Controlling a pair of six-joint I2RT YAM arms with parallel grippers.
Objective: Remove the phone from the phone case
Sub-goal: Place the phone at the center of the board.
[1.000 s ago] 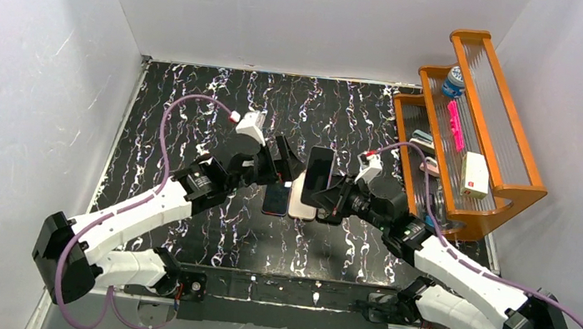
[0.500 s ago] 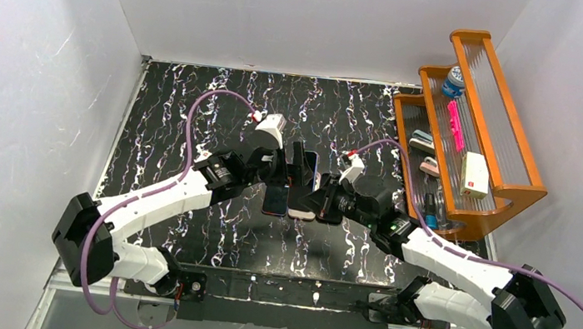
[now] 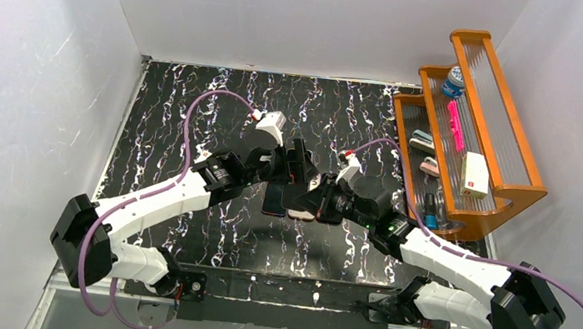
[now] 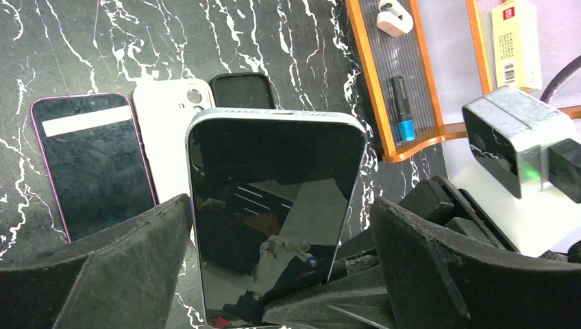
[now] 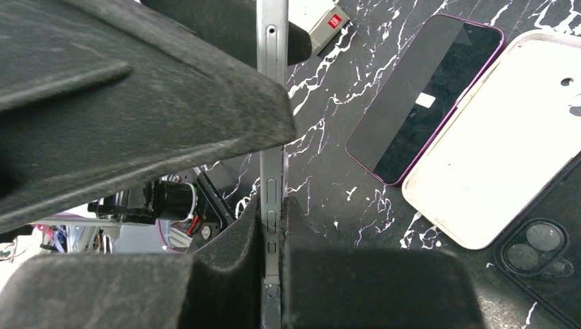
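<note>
Top external view, near edge of worktop (image 3: 195, 102): two white-and-black arms, bases bolted side by side, both reaching inward to meet over the middle.

Item 1, right gripper (image 5: 273, 205). Matte black, coarse-textured pads. Clamped across the thickness of the phone (image 4: 274, 219) at its lower end. Only the right wrist view shows this pinch, edge-on, along with the slim grey metal side rail and its small buttons.

Item 2, phone. Flat slab with rounded corners, glossy dark screen and pale metal rim. Held upright off the surface above the middle of the worktop, no cover on it.

Item 3, left gripper (image 4: 279, 200). Jaws spread wide, one finger at each long edge of the phone. Whether they press on it cannot be told.

Item 4, flat on the black, white-veined marble-pattern top below, side by side. Purple-rimmed phone (image 4: 92, 164), screen up; white case (image 4: 171, 130) with a camera cut-out; black case (image 4: 241, 90). The left wrist view shows all three plainly; from above the grippers partly hide them.

Item 5, right edge toward the far right corner. Stepped orange wooden rack (image 3: 482, 223) with ribbed clear shelves, holding a white box (image 3: 476, 174) and a pink marker (image 3: 455, 126).
</note>
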